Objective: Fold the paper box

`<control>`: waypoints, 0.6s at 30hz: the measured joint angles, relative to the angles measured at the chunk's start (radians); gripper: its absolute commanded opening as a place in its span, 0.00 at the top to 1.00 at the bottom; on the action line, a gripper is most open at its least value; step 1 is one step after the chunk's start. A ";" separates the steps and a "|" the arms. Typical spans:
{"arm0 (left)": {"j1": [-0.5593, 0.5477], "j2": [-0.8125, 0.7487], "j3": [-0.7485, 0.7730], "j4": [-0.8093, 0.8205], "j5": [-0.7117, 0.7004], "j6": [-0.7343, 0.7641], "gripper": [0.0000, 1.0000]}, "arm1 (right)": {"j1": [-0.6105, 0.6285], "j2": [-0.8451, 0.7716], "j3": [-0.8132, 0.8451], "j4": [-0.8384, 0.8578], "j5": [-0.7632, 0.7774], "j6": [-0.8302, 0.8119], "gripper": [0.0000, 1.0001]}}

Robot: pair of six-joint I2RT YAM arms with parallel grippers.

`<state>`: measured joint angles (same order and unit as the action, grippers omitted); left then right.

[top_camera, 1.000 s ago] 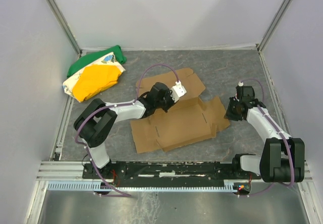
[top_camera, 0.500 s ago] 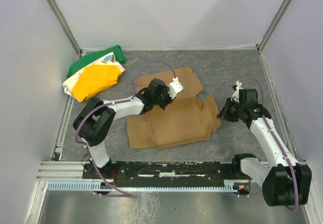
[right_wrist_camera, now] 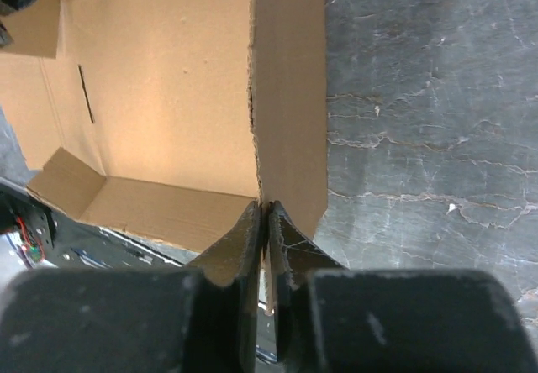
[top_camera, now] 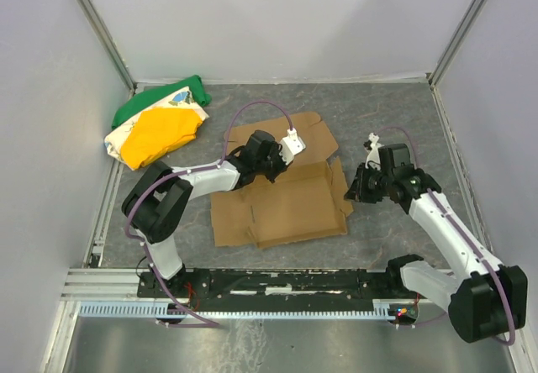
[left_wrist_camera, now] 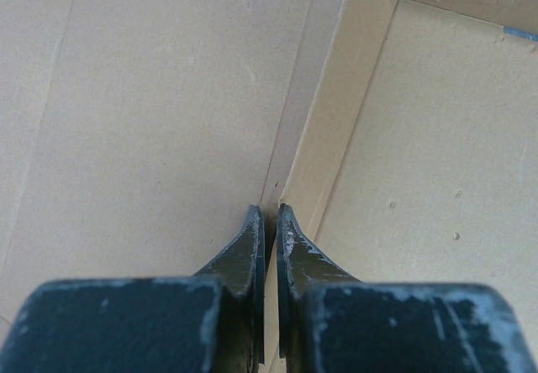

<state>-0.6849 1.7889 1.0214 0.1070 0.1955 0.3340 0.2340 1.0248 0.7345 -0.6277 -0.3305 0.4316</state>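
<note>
Table [top_camera: 403, 121]: grey, stone-veined surface. It runs out flat to the right of the right gripper's fingers and lies under everything else.

Paper box [top_camera: 286, 209]: plain brown die-cut cardboard, matte and lightly speckled, lying between the two grippers. Most of the sheet is flat beneath and ahead of the left gripper, while its right end is lifted at the right gripper.

Cloth bundle [top_camera: 155, 125]: soft green, yellow and white heap, well apart from the left gripper on its outer, far side. It is not part of the fold.

Right flap [right_wrist_camera: 290, 96]: narrow stiff strip with a rough cut edge, standing almost upright straight ahead of the right fingers. It looks raised so it can turn inward as a wall.

Side wall [left_wrist_camera: 336, 112]: long creased band rising just right of the left fingertips.

Left gripper [left_wrist_camera: 271, 213]: jaws drawn together on the creased cardboard edge. The tips hold the crease, probably pinning the panel so the sheet does not slide.

Right gripper [right_wrist_camera: 263, 209]: jaws pinched narrow on the flap's thin edge, holding it up.

Slot [right_wrist_camera: 85, 93]: short dark slit in the panel, ahead and left of the right fingers, likely meant for a tab.
</note>
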 measured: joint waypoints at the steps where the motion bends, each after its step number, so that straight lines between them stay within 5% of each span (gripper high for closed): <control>1: 0.000 0.000 0.000 0.000 0.000 0.000 0.97 | 0.008 0.015 0.008 -0.002 -0.005 0.000 0.73; 3: 0.000 0.000 0.000 0.000 0.000 0.000 0.97 | 0.019 0.042 0.022 -0.010 -0.006 -0.004 0.55; 7: 0.000 0.000 0.000 0.001 0.000 0.000 0.97 | 0.026 0.071 0.028 -0.033 0.000 -0.018 0.37; 18: 0.000 0.000 0.000 0.001 0.000 0.000 0.97 | 0.026 0.081 0.028 0.014 -0.040 -0.032 0.33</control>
<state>-0.6846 1.7889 1.0214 0.1081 0.1951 0.3336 0.2604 1.1057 0.7628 -0.6136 -0.3706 0.3996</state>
